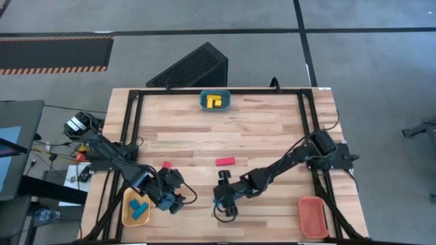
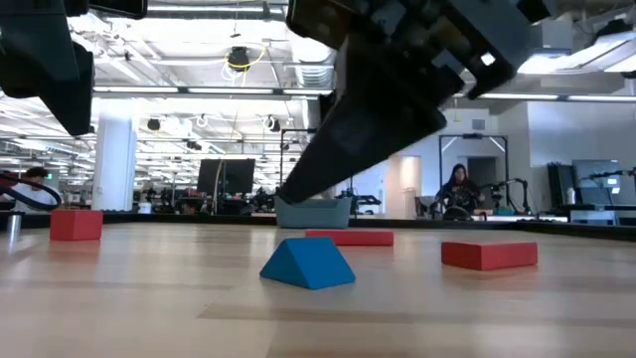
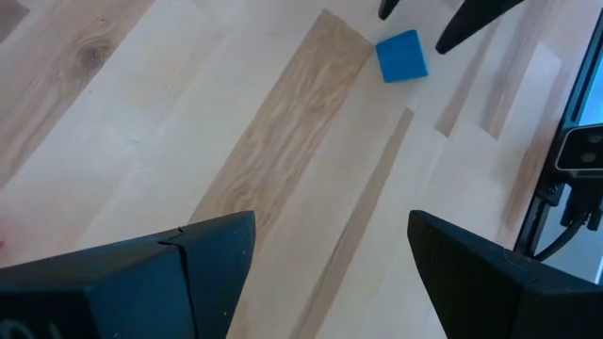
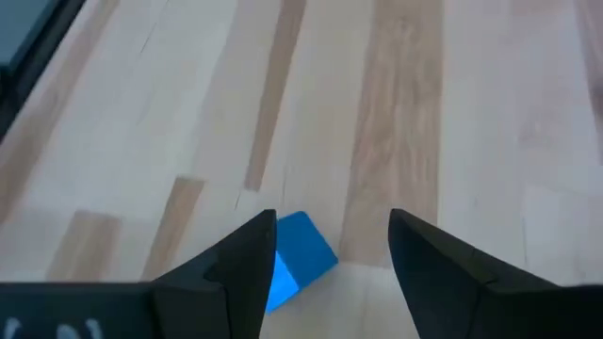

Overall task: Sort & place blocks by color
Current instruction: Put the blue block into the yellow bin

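Observation:
A small blue block [image 2: 308,264] lies on the wood near the table's near edge, resting on a flat face. My right gripper [image 4: 332,221] hangs open just above it, the block [image 4: 300,256] showing between the fingers, close to one of them. My left gripper [image 3: 330,226] is open over bare wood to the left of it, near the yellow tray [image 1: 126,216], which holds blue blocks [image 1: 139,207]. Two red blocks [image 1: 165,165] [image 1: 225,161] lie mid-table. A third red block [image 2: 489,255] shows in the low view. Yellow blocks [image 1: 215,102] sit in the teal tray [image 1: 204,101].
The orange-red tray [image 1: 313,216] sits at the near right corner. A black frame [image 1: 133,122] runs along the table's left, far and right sides. Bare wood lies between the red blocks and the teal tray. A person [image 2: 457,189] sits in the room behind the table.

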{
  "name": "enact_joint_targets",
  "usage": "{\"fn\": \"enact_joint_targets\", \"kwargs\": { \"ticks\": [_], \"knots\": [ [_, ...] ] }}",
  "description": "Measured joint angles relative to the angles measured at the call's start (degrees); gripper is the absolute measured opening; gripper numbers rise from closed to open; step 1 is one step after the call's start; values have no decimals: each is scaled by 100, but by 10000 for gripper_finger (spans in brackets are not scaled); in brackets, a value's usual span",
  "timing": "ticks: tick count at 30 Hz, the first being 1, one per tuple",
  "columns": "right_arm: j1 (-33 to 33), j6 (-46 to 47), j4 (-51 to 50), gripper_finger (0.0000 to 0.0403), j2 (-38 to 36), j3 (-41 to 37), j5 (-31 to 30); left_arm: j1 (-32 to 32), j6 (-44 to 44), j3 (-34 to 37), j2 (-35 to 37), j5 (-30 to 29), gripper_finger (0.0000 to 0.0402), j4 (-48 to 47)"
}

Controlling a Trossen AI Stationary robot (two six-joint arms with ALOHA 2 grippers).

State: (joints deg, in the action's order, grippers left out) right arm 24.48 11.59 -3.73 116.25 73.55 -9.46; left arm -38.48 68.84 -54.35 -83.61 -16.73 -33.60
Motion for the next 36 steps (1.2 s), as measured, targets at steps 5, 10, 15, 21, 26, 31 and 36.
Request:
{"fn": "enact_joint_targets", "kwargs": {
  "ticks": [5, 10, 15, 21, 26, 31, 36],
  "knots": [
    [182, 632, 21, 230, 41, 0, -142, -3, 1, 0, 0, 4, 265, -7],
    [470, 773, -11, 230, 133, -1, -385, -15, -102, 0, 0, 7, 265, -10],
    [496, 748, 7, 239, 129, 3, -758, -13, -388, 0, 0, 2, 265, -15],
    [221, 2426, -68, 261, 127, 3, -705, 33, -448, 0, 0, 41, 265, -18],
    [269, 2732, 59, 278, 127, 3, -602, 33, -332, 0, 0, 50, 265, -45],
    [434, 2261, 470, 311, 330, 8, -737, 78, -774, -2, 0, 151, 265, -140],
    [431, 2710, 267, 357, 579, 86, -940, 255, -1137, -2, 0, 451, 265, -498]
  ]
}}
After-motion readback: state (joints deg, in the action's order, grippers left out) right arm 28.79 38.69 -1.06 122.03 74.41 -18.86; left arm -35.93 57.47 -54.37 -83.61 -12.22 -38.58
